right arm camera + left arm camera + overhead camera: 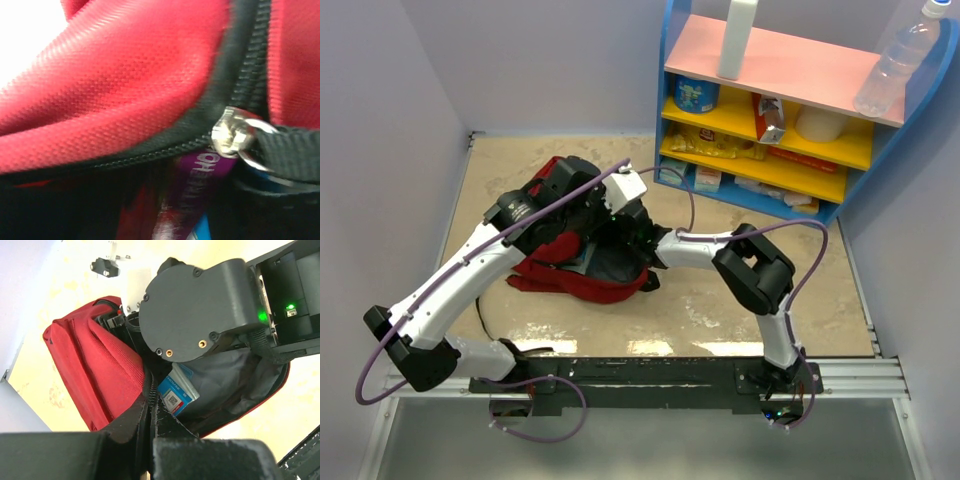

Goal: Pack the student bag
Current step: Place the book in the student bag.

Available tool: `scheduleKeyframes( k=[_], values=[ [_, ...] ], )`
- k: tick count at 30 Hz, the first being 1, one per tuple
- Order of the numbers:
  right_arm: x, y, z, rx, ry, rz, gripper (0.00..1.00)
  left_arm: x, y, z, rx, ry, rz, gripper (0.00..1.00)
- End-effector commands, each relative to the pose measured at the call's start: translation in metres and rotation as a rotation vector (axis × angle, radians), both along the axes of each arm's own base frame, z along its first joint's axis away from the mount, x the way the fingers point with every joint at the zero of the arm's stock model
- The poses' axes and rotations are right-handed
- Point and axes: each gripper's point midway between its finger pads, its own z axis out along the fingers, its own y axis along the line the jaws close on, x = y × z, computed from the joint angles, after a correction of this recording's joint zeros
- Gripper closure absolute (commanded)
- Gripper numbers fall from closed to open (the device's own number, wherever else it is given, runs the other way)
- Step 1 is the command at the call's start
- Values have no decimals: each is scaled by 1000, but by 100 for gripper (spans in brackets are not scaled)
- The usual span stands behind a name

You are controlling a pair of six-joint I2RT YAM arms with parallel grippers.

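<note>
The student bag (565,270), dark red with grey lining, lies open on the table's middle left. My left gripper (625,215) reaches over it from the left. In the left wrist view the left gripper (150,407) is shut on the bag's black zipper edge (151,390), holding the opening apart. A blue book (177,390) lies inside against the lining (235,375). My right gripper (638,250) reaches into the opening from the right, its fingers hidden. The right wrist view shows red fabric (125,80), a silver zipper slider (230,132) and a purple book spine (200,185) up close.
A blue shelf unit (670,90) with pink and yellow boards stands at the back right, holding a water bottle (905,65), a white bottle (740,35) and snack packs. Pale walls close in the left and back. A black rail (650,375) runs along the near edge.
</note>
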Motion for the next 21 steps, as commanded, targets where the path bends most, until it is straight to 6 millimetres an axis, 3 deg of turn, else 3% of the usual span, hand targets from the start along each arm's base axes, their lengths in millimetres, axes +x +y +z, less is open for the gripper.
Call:
scheduleKeyframes(
  k=[1,6,7,8,9,10,12,15,17,19,21],
  values=[
    [2,-18,60,32,-92,-39,35,-14,-13,33,-122,-34,-58,100],
    [-17,-48,62,-52,-121,-19,32,-12,-12,29,-107,-35,-53,100],
    [-21,-52,55,-102,-88,-8,29,-11,-13,30,-111,-40,-51,100],
    [-25,-53,50,-130,-74,12,20,-11,-13,29,-107,-39,-52,100],
    [-28,-52,47,-156,-70,29,5,-10,-14,28,-105,-37,-50,100],
    [-30,-53,37,-183,-49,49,1,-9,-14,27,-104,-34,-49,100],
    [-40,-54,31,-196,-43,95,1,-8,-15,27,-105,-29,-47,100],
    [-62,-55,39,-199,-102,199,1,-9,-17,23,-102,-16,-51,100],
    [-86,-74,30,-299,-126,261,2,-14,-19,16,-90,27,-75,80],
    [-103,-99,21,-335,-127,260,3,-17,-24,20,-113,40,-102,70],
    [-117,-111,17,-338,-117,281,3,-15,-25,26,-128,30,-99,64]
  ],
)
